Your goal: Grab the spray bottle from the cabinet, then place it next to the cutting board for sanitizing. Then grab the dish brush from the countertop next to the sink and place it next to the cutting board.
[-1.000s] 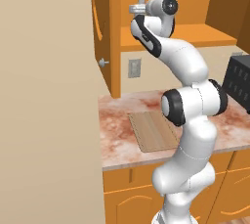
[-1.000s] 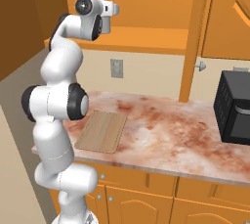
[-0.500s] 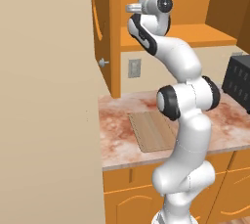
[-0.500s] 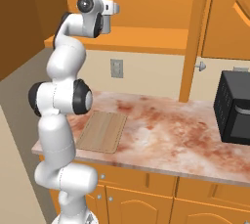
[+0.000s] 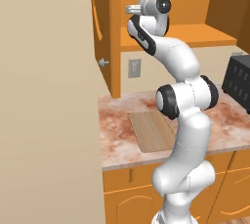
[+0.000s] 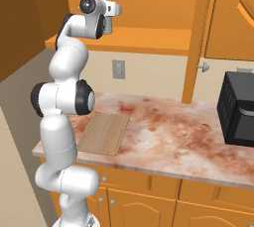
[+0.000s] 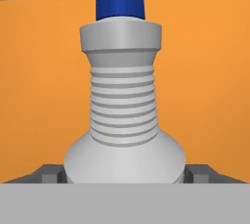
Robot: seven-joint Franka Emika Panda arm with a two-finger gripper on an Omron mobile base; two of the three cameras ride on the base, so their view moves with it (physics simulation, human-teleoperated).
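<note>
Fingertips of the gripper flank the slim grey ribbed spray bottle at frame centre, not visibly clamped, bracketing it for lifting from the orange wooden cabinet.

Spray bottle base hidden below fingers; nozzle top cropped.

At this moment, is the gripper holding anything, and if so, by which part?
It cannot be told. The gripper has its jaws on either side of the spray bottle's upper body in the cabinet, but whether they press it is unclear.
</note>
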